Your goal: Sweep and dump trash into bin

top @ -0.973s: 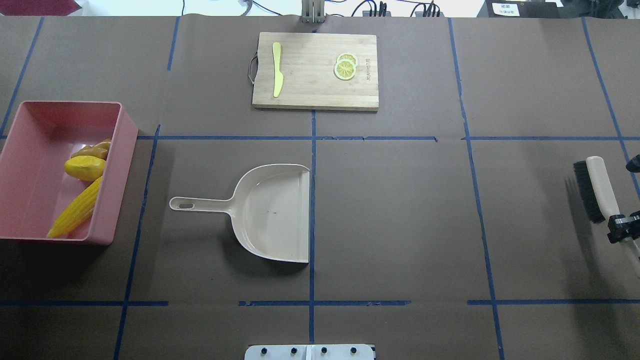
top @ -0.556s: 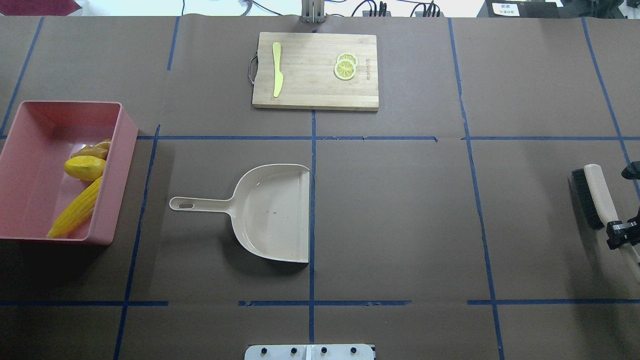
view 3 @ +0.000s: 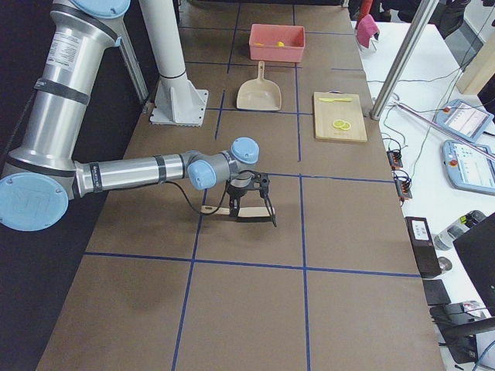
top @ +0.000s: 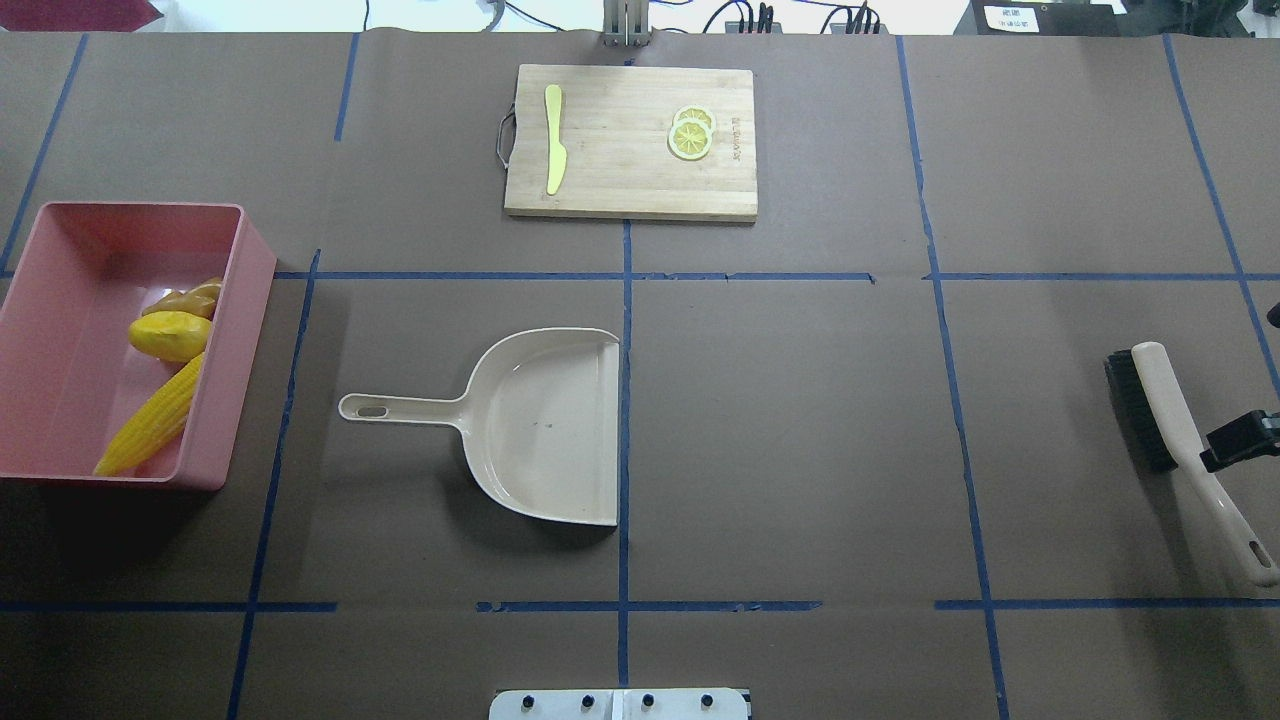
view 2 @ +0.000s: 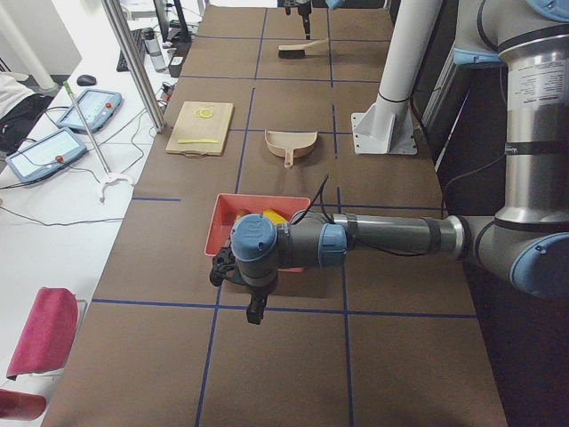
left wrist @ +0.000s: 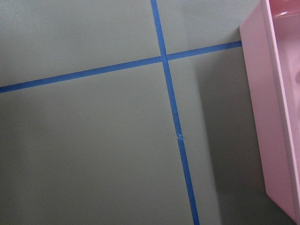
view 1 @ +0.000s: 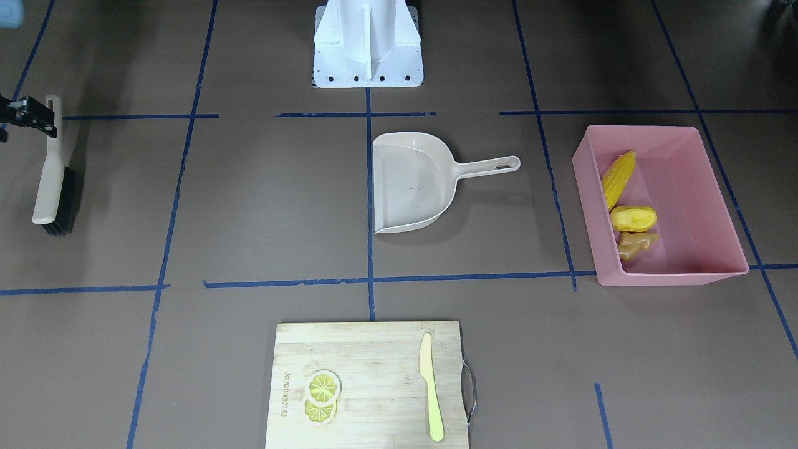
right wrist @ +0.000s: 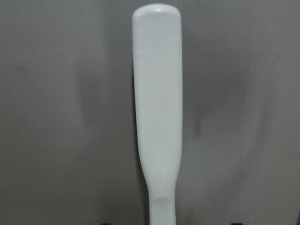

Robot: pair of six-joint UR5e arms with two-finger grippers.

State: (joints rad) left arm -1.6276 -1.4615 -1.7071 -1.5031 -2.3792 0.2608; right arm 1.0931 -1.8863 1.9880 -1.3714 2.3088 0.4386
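The pink bin (top: 243,262) stands at the table's left end and holds the corn cob (top: 155,420), the yellow potato-like lump (top: 170,335) and the ginger root (top: 195,297). All three also show in the front view: corn (view 1: 618,171), lump (view 1: 633,218), ginger (view 1: 634,243). My right gripper (top: 1225,448) is open at the far right, over the handle of a beige brush (top: 1165,410) that lies on the table. The wrist view shows that handle (right wrist: 157,93) between spread fingers. My left gripper (view 2: 256,302) hangs beside the bin's near end; it is open.
An empty beige dustpan (top: 545,430) lies at mid-table, handle towards the bin. A wooden cutting board (top: 630,180) at the far side carries a pale yellow knife (top: 553,140) and lemon slices (top: 690,135). The robot base (view 1: 368,43) stands at the near edge.
The brush has dropped and swung left to lie on the table, its handle end now showing. My right gripper has let go of the handle.
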